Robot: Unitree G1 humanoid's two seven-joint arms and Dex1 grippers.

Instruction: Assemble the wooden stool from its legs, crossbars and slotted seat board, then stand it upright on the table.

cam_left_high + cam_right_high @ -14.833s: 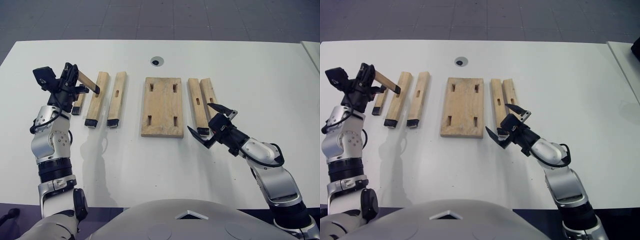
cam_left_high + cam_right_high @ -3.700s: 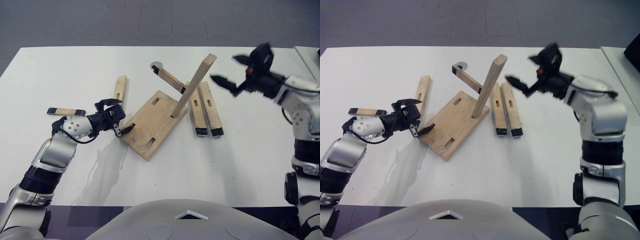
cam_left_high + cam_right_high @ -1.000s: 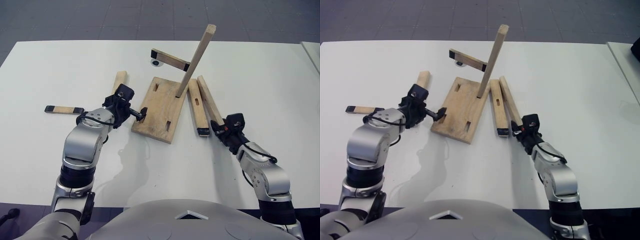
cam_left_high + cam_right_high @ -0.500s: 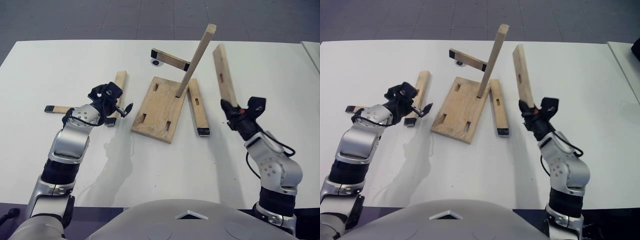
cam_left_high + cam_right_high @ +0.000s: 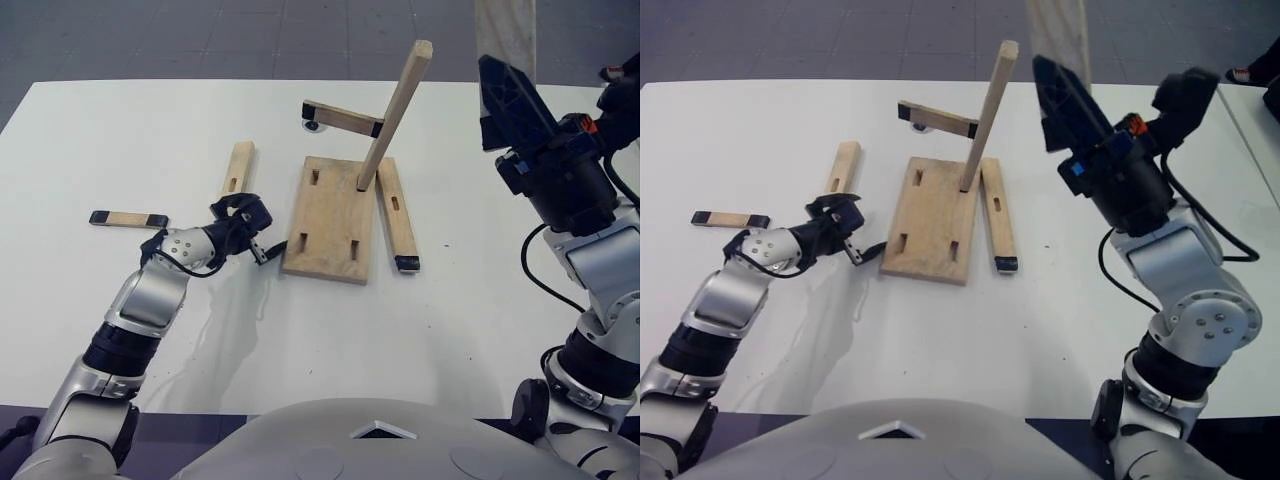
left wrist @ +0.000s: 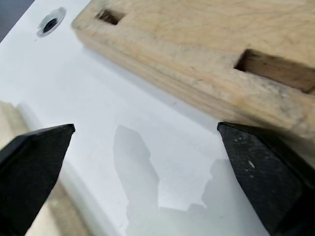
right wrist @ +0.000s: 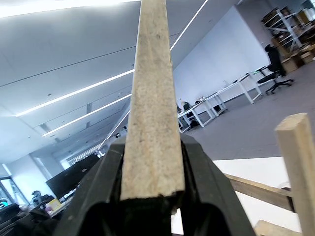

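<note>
The table (image 5: 120, 130) is carrying the seat board (image 5: 328, 215), lying flat with a standing leg (image 5: 398, 110) in one slot. My right gripper (image 7: 152, 150) is clamping a raised leg (image 7: 152, 73) upright, high above the table. My left gripper (image 5: 256, 238) is hovering open-fingered beside the board's left edge.

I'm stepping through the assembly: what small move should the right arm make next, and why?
Probably lower the held leg, upright in the right gripper, toward an empty slot in the seat board: three slots are free, the standing leg fills the fourth, and the open left gripper sits at the board's edge.
</note>
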